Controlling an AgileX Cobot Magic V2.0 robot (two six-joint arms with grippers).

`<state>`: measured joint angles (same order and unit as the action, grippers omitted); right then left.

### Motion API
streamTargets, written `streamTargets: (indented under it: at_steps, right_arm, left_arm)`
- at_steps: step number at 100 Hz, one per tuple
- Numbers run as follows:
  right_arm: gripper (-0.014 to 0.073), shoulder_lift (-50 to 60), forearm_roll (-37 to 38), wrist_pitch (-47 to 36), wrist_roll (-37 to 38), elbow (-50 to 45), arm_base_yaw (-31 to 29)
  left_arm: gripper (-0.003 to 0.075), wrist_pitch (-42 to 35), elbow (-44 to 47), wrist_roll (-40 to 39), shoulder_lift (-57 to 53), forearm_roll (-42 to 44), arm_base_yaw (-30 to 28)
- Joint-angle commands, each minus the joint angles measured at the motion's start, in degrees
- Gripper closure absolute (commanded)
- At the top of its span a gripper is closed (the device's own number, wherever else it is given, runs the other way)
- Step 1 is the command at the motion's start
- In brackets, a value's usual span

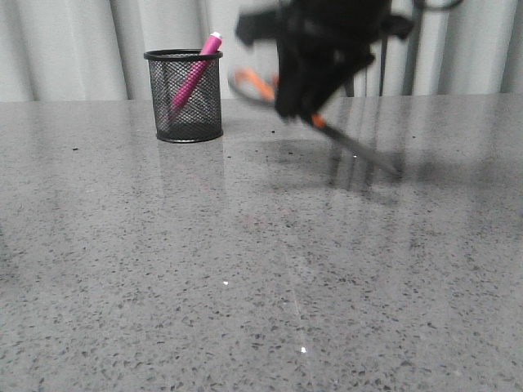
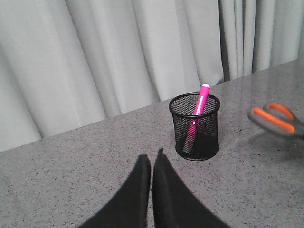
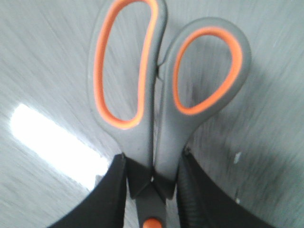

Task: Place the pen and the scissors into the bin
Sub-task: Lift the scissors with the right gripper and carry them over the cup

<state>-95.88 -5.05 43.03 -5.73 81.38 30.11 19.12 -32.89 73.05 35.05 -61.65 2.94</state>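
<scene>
1. Front view: the grey-handled, orange-lined scissors (image 1: pixel 327 126) hang tilted above the speckled grey counter (image 1: pixel 245 269), right of the black wire-mesh bin (image 1: pixel 185 96) holding the magenta pen (image 1: pixel 194 75); the blades could tip the bin.
2. Left wrist view: left pincer (image 2: pixel 152 164) is pressed together, empty.
3. Right wrist view: right pincer (image 3: pixel 153 178) pinches the scissors near the pivot; they may swivel.

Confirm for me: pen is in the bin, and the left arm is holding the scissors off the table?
Not quite: the right gripper holds the scissors, as the right wrist view shows. The left gripper is shut and empty. The pen is in the bin.
</scene>
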Motion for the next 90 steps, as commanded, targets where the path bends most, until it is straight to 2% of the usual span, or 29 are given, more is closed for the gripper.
streamTargets:
  at_steps: [1, 12, 21, 50, 90]
  right_arm:
    - [0.0668, 9.3, -3.0, -16.7, -0.6, -3.5, 0.0]
    - [0.0669, 13.6, -5.5, -33.7, -0.6, -9.5, 0.3]
    - [0.0670, 14.2, -5.7, -43.0, -0.6, -10.5, 1.1]
    - [0.0670, 3.5, -3.9, -81.0, -0.6, -10.3, 3.6]
    - [0.0670, -11.6, -3.5, -81.7, -0.6, 6.5, 3.6]
  left_arm:
    - [0.0739, -2.0, -1.7, -0.4, 0.0, -1.9, 0.0]
    - [0.0739, -2.0, -1.7, -0.4, 0.0, -1.9, 0.0]
    - [0.0739, -2.0, -1.7, -0.4, 0.0, -1.9, 0.0]
    - [0.0739, -2.0, -1.7, -0.4, 0.0, -1.9, 0.0]
    - [0.0739, -1.8, -1.7, -0.4, 0.0, -1.9, 0.0]
